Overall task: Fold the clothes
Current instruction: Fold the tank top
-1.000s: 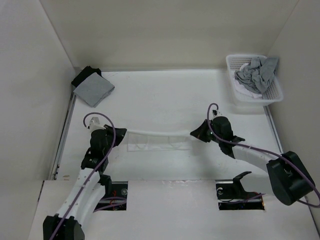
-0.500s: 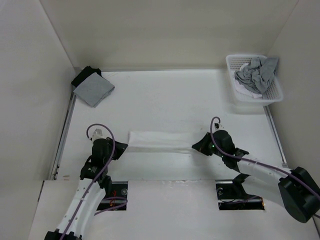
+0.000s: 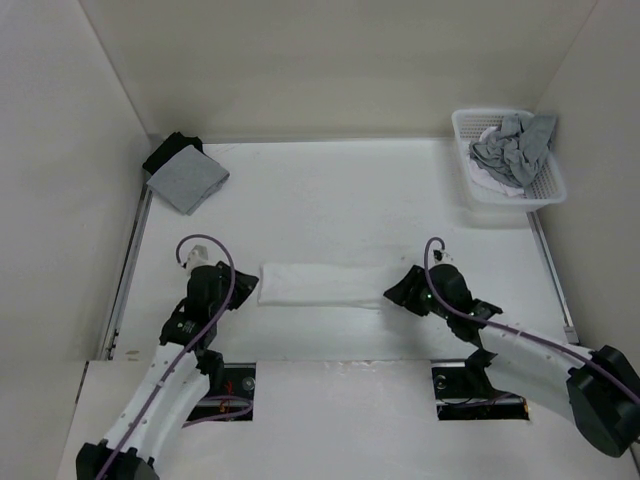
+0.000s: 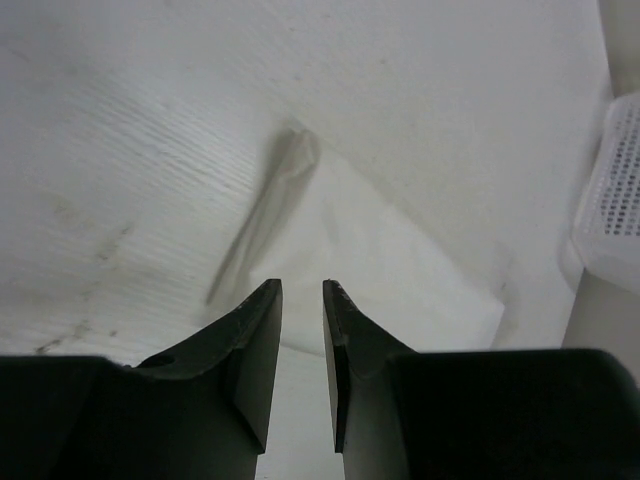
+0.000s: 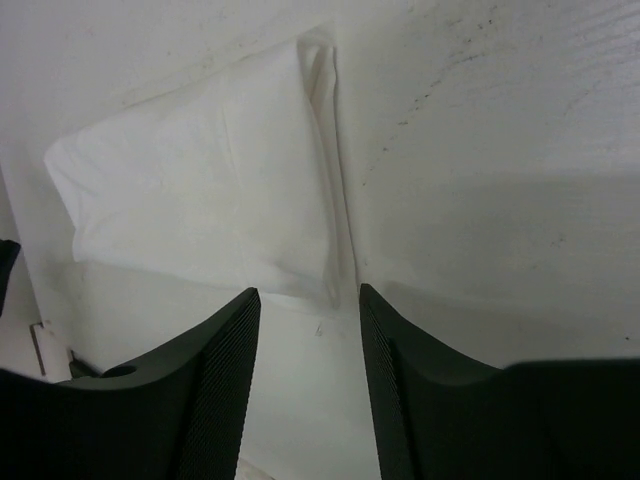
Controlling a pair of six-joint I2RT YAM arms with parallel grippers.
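Note:
The white shirt [image 3: 320, 285] lies flat on the table as a long folded strip between my two grippers. My left gripper [image 3: 243, 288] sits just off the strip's left end, jaws a little apart with nothing between them. In the left wrist view the shirt [image 4: 390, 260] spreads out just ahead of the gripper [image 4: 302, 290], a narrow fold running away to the upper right. My right gripper [image 3: 397, 292] stands at the strip's right end, partly open. In the right wrist view the shirt [image 5: 200, 190] lies just beyond the empty gripper [image 5: 306, 294].
A white basket [image 3: 545, 190] holding crumpled grey garments [image 3: 512, 148] stands at the back right. A folded grey garment [image 3: 186, 180] rests on a black cloth [image 3: 167, 150] in the back left corner. Walls close in the table on three sides.
Both grippers came down and toward me with the shirt stretched between them, laid it on the table and opened, letting go of its ends.

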